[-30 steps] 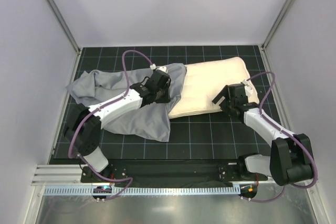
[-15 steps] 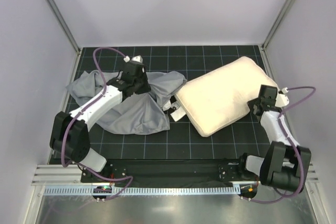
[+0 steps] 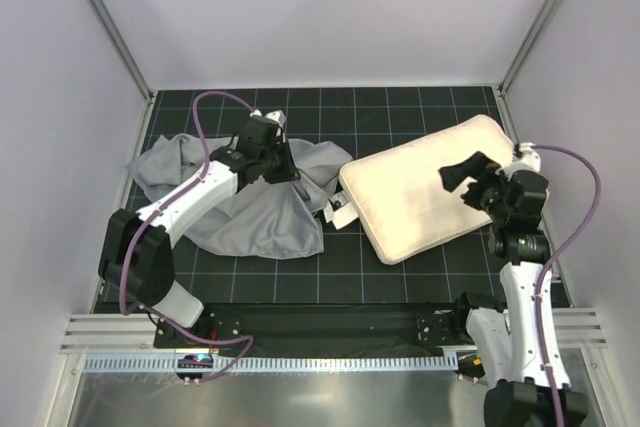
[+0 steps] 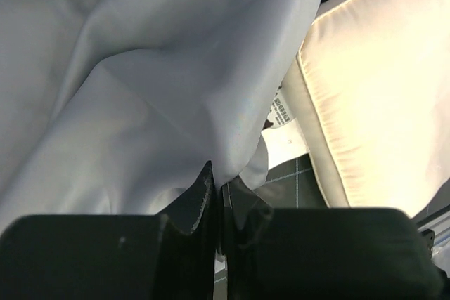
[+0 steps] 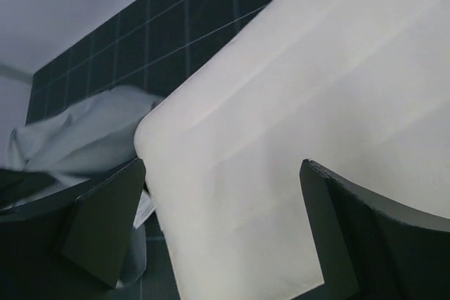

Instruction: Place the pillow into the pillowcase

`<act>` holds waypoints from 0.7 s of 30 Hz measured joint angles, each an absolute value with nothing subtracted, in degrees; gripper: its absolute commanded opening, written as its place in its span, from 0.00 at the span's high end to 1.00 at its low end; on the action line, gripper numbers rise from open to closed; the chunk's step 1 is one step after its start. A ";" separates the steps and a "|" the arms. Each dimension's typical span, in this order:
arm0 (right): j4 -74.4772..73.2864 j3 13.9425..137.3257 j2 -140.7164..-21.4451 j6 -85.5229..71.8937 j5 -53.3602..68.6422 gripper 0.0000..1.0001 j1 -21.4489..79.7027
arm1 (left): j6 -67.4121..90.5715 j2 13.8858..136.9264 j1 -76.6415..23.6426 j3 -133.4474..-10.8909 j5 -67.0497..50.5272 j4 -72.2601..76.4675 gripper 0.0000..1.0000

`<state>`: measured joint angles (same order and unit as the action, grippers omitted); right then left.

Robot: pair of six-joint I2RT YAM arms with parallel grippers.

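The cream pillow (image 3: 415, 202) lies tilted on the dark grid mat, with its white tag (image 3: 338, 215) at the left short end. The blue-grey pillowcase (image 3: 250, 222) lies crumpled to its left, its edge beside the tag. My left gripper (image 3: 287, 165) is shut on a fold of the pillowcase (image 4: 140, 82), and the cloth hangs pinched between the left gripper (image 4: 221, 189) jaws. My right gripper (image 3: 468, 185) hovers open over the pillow's right half. In the right wrist view the pillow (image 5: 281, 131) fills the gap of the right gripper (image 5: 221, 205), untouched.
Pale walls with metal corner posts (image 3: 110, 27) close in the mat on three sides. The pillow's far right corner lies close to the right wall (image 3: 520, 122). A metal rail (image 3: 300, 359) runs along the near edge by the arm bases.
The pillow was pulled clear of the pillowcase and turned askew. My right gripper left the pillow's right edge, opened and now hangs over it. My left gripper closed on the pillowcase and shifted slightly left.
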<state>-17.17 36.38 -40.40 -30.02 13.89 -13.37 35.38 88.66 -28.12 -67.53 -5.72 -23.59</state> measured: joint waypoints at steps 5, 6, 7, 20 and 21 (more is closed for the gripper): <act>-17.78 41.67 -48.40 -22.44 17.76 0.00 4.32 | 34.70 90.32 -28.25 -68.93 -6.74 -25.08 0.84; -17.78 42.76 -50.96 -21.26 17.47 0.00 8.14 | 34.37 90.74 -28.29 -69.25 -6.74 -25.56 0.84; -17.80 43.57 -54.04 -20.27 17.41 0.00 11.84 | 34.11 91.09 -28.36 -69.45 -6.72 -25.80 0.84; -24.47 57.17 -86.65 -13.82 -7.70 0.40 31.77 | 32.64 91.42 -28.49 -72.73 -5.96 -29.56 0.85; -25.58 58.54 -88.33 -13.87 -10.22 0.74 32.12 | 32.53 91.42 -28.49 -72.97 -5.91 -29.67 0.86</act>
<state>-25.58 58.54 -88.33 -13.87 -10.22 32.12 32.53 91.42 -28.49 -72.97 -5.91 -29.67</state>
